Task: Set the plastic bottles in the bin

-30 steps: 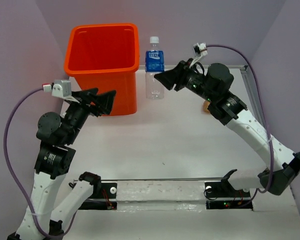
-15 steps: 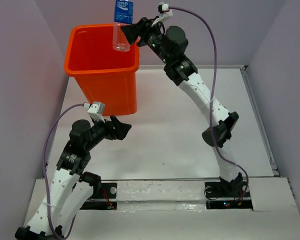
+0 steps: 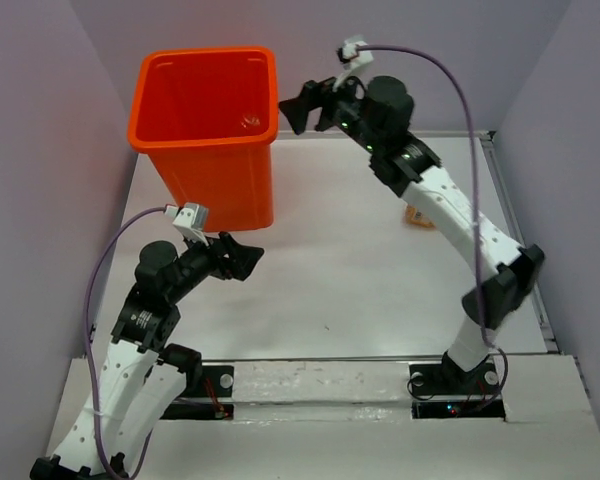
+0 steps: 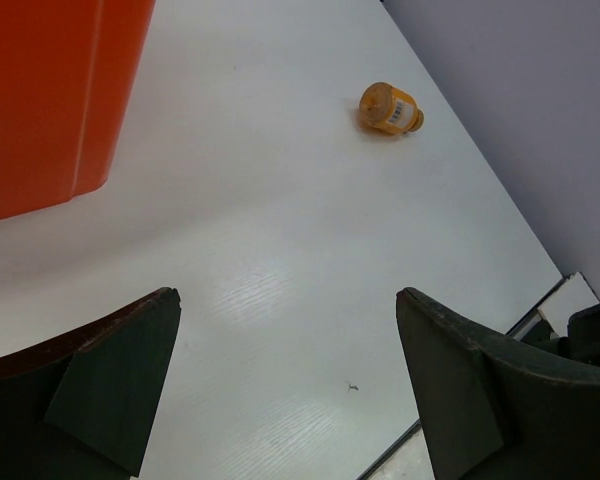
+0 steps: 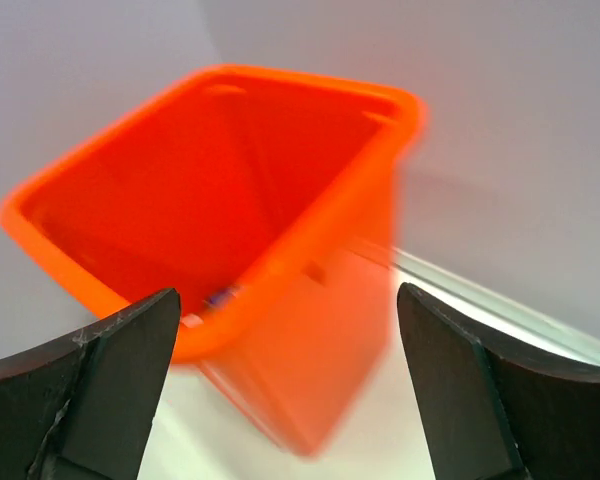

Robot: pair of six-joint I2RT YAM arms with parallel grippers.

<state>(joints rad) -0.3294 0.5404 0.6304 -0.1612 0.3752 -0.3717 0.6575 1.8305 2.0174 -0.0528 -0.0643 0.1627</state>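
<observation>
The orange bin (image 3: pixel 205 145) stands at the far left of the table. Inside it, by the right wall, something clear glints, probably a clear bottle (image 3: pixel 250 121). My right gripper (image 3: pixel 305 108) hovers just right of the bin's rim, open with nothing between its fingers. In the right wrist view the bin (image 5: pixel 320 330) is blurred beyond the right gripper (image 5: pixel 288 292). A small orange bottle (image 3: pixel 417 217) lies on the table behind the right arm, also seen as the orange bottle (image 4: pixel 390 108). My left gripper (image 3: pixel 242 258) is open and low, in front of the bin (image 4: pixel 40 100).
Lilac walls close in the table on the left, back and right. A metal rail (image 3: pixel 500 170) runs along the right edge. A whitish strip with both arm bases (image 3: pixel 320 380) crosses the near edge.
The right gripper lifted the blue-labelled clear bottle from the table over the bin, opened and let it fall in, then drew back right. The left arm moved down in front of the bin.
</observation>
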